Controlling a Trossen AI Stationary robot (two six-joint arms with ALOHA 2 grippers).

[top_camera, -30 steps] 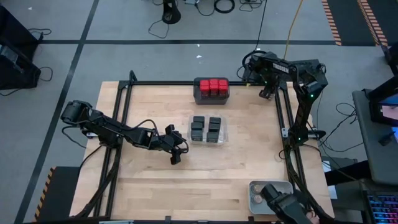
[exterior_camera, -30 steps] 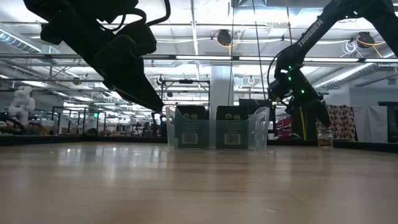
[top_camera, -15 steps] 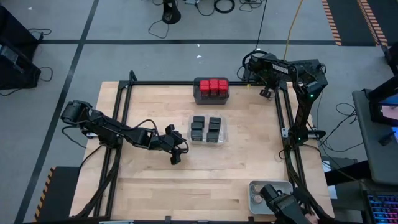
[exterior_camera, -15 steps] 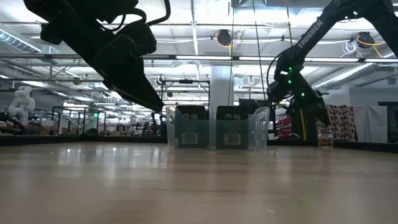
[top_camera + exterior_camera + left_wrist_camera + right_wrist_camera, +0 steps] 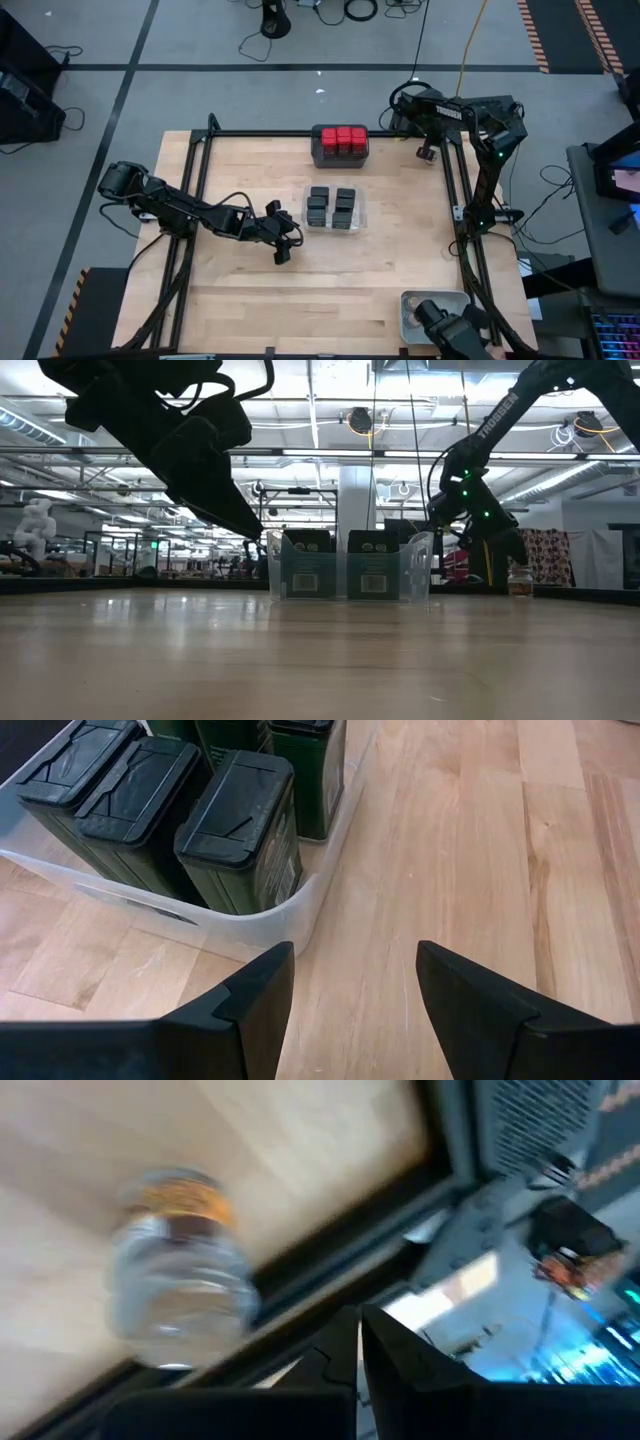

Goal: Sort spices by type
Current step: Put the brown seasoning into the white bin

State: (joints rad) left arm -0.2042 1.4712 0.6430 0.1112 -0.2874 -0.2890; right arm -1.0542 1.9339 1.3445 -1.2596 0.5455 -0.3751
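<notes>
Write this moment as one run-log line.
left gripper open, beside clear plastic tray of black boxy containers | right gripper shut, near round clear jar

Bright ceiling lights glare off the wooden table (image 5: pixel 320 660); the arms show as dark silhouettes, and the right wrist view smears with blur.

Robotics lab: wooden bench (image 5: pixel 330 270) on taped concrete floor (image 5: pixel 200 40), loose cables (image 5: pixel 350 10), open hall with ceiling strip lights (image 5: pixel 330 455).
</notes>
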